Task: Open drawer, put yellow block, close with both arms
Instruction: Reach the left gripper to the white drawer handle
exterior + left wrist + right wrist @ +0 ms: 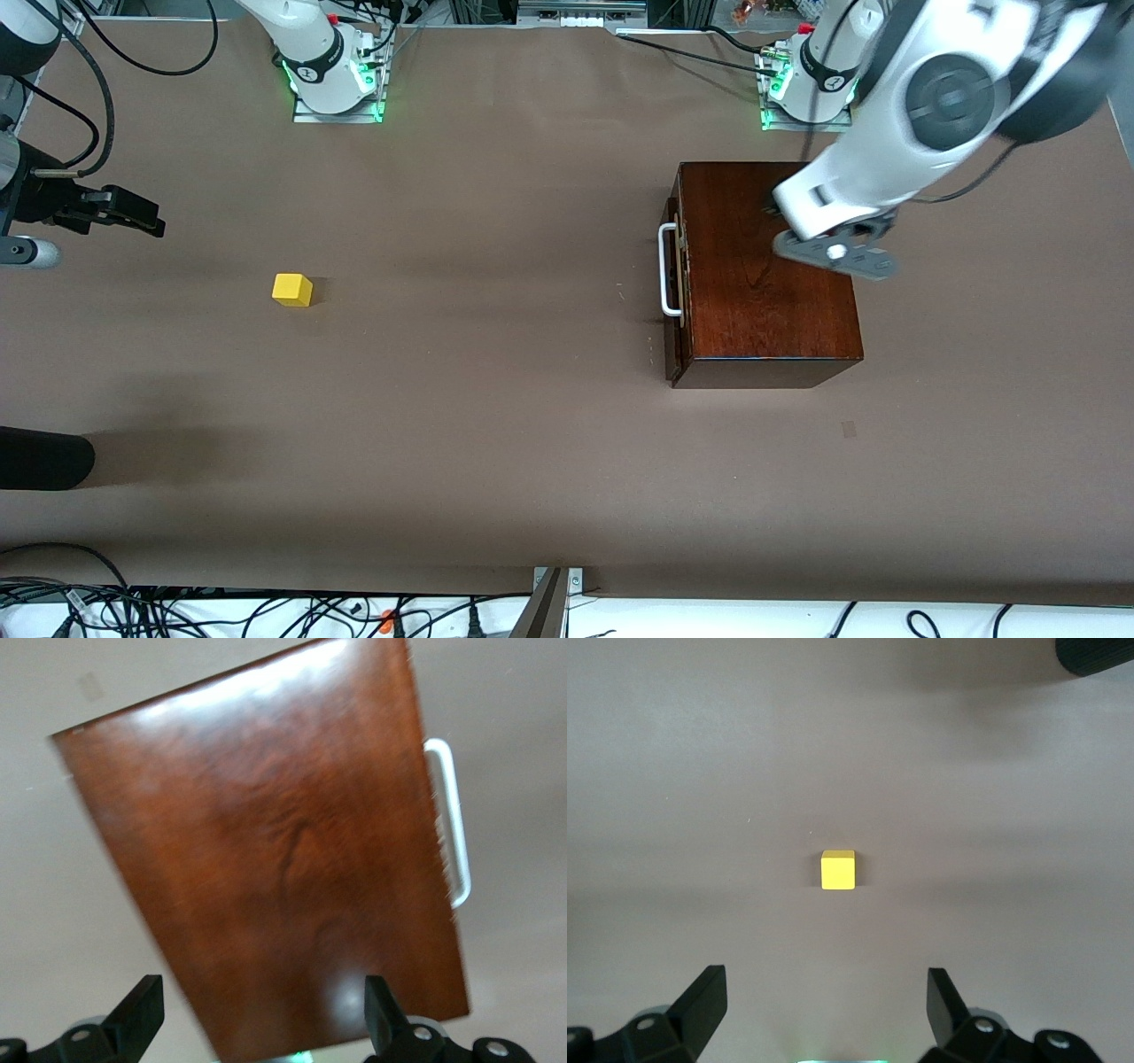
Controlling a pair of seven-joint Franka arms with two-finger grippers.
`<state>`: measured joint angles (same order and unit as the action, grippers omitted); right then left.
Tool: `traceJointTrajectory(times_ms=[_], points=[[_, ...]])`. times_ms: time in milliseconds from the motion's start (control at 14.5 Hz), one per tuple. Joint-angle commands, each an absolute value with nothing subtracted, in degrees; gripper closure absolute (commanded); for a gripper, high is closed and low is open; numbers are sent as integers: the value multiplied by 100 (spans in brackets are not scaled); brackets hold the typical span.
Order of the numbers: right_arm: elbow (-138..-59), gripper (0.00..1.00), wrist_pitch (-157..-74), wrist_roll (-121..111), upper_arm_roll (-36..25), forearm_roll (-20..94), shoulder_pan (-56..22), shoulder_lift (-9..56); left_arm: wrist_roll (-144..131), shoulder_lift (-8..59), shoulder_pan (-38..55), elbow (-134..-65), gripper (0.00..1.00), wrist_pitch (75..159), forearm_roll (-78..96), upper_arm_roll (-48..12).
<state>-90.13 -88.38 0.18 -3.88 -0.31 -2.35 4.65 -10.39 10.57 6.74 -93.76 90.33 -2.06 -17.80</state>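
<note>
1. The drawer (pixel 678 275), right of centre, is seen shut.
2. The block (pixel 291 290) is left lying mid-left on the surface (pixel 496 399).
3. Left gripper (pixel 261 1014) over the box (pixel 766 266), right gripper (pixel 824 1010) above the block: both jaws are held open, empty.

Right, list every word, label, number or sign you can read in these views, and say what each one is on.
None can be read.
Wooden box, its drawer and white handle: no print.
Yellow block: plain faces.
Round dark marks on the arms near the bases: too small to read.
Left gripper and right gripper: no lettering.
</note>
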Motion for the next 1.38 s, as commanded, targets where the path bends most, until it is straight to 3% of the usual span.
traceJointTrajectory(times_ms=[0, 207, 414, 1310], points=[[-8859, 0, -8780, 79, -316, -9, -149, 527, -2035, 1633, 1166, -8914, 0, 9289, -219, -1872], [-8859, 0, -8780, 79, -316, -9, -149, 527, -2871, 2319, 1712, -8404, 0, 9447, -316, -1872], [-8859, 0, -8780, 79, -316, -9, -149, 527, -3663, 2601, 2222, -8332, 0, 9701, -605, -1863], [-8859, 0, -8780, 79, -316, -9, -149, 527, -4113, 2821, 2522, -9254, 0, 10731, -1573, -1872]])
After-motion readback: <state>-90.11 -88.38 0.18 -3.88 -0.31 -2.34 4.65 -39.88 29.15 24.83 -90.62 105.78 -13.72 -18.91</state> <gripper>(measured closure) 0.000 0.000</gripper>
